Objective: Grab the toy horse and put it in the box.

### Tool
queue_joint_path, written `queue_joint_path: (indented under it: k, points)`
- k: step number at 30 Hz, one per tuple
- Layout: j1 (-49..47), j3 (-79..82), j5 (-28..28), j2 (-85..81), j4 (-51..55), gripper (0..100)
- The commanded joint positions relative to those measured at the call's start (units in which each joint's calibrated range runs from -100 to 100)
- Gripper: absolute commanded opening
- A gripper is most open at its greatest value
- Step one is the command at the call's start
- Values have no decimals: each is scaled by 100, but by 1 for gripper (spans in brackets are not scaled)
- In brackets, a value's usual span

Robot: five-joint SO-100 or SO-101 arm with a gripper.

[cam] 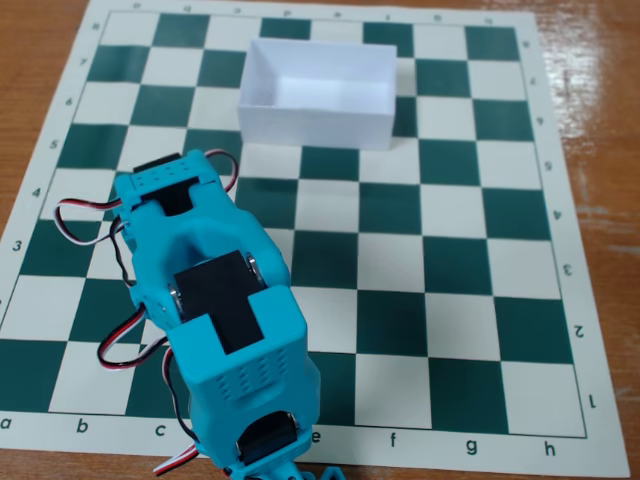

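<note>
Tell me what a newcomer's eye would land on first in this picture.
First, the bright blue robot arm, which fills the lower left of the fixed view and is folded over the board, with red, white and black wires looping off its left side. Next, the white box, standing open and empty near the top centre of the green-and-white chessboard mat. No toy horse is visible, and the gripper is hidden beneath the arm.
</note>
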Motion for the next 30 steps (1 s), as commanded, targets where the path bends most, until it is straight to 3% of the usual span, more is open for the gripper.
queue_joint_path:
  k: [1, 9, 20, 26, 30]
  points:
    - [-29, -134, 11, 121, -185, 0]
    - [249, -107, 411, -932, -3, 0]
    - [1464, -180, 2419, -4525, -368, 0]
    - [2349, -80, 3049, -3666, -2337, 0]
    - [2606, -1190, 3054, -2215, -2494, 0]
